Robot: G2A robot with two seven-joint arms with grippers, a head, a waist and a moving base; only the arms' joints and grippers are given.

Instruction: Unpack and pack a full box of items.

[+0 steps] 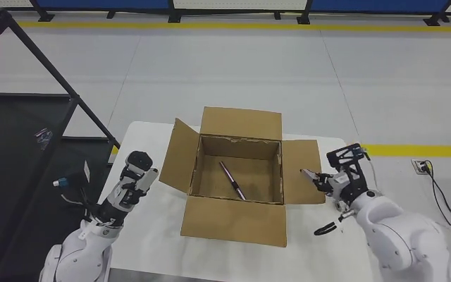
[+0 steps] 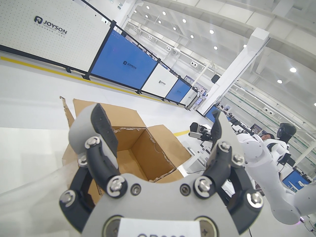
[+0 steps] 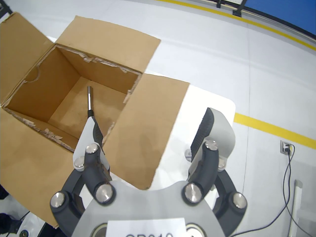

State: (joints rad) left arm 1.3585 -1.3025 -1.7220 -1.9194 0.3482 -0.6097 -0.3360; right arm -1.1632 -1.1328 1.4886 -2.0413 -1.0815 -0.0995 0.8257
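Note:
An open cardboard box [image 1: 234, 223] stands mid-table with all its flaps spread outward. A slim pen-like rod [image 1: 232, 180] with a dark handle and metal shaft lies alone on the box floor [image 3: 89, 98]. My left gripper [image 1: 143, 168] is at the box's left, off its side flap, open and holding nothing [image 2: 158, 110]. It faces the box [image 2: 153, 154] from the side. My right gripper [image 3: 149, 115] is open above the box's right flap [image 3: 138, 136], by that side of the table [image 1: 317, 201]. It holds nothing.
The white table [image 1: 151, 225] has bare strips left and in front of the box. A black frame [image 1: 42, 67] stands off the table's left. On the floor at the right are a yellow line [image 1: 409, 149] and a wall socket with cable [image 1: 421, 166].

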